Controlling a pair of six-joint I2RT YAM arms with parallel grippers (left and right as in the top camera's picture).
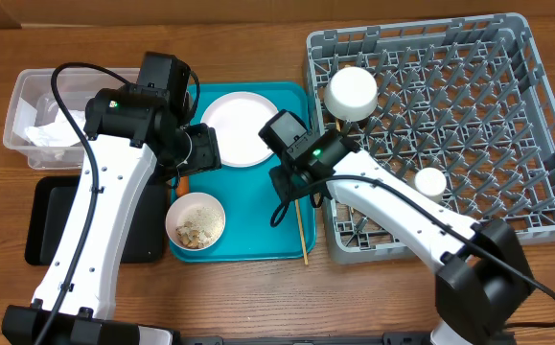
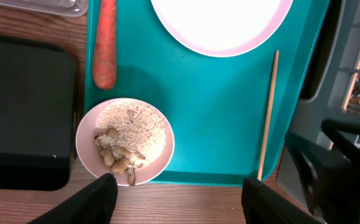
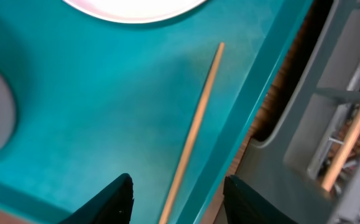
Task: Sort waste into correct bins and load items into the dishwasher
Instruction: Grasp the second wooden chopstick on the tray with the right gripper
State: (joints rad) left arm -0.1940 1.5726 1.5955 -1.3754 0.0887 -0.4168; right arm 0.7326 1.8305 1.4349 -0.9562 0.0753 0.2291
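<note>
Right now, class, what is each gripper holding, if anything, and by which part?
Nothing. The left gripper and right gripper are open; the chopstick lies loose below the right.

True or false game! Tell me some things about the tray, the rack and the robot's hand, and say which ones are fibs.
1. The bowl with rice sits on the teal tray. True.
2. The carrot is inside that bowl. False: it lies on the teal tray, near the bowl.
3. A chopstick lies on the teal tray. True.
4. The dish rack has nothing in it. False: it holds a white bowl and a small cup.
5. The right gripper is shut. False: it is open, above the chopstick.
</note>
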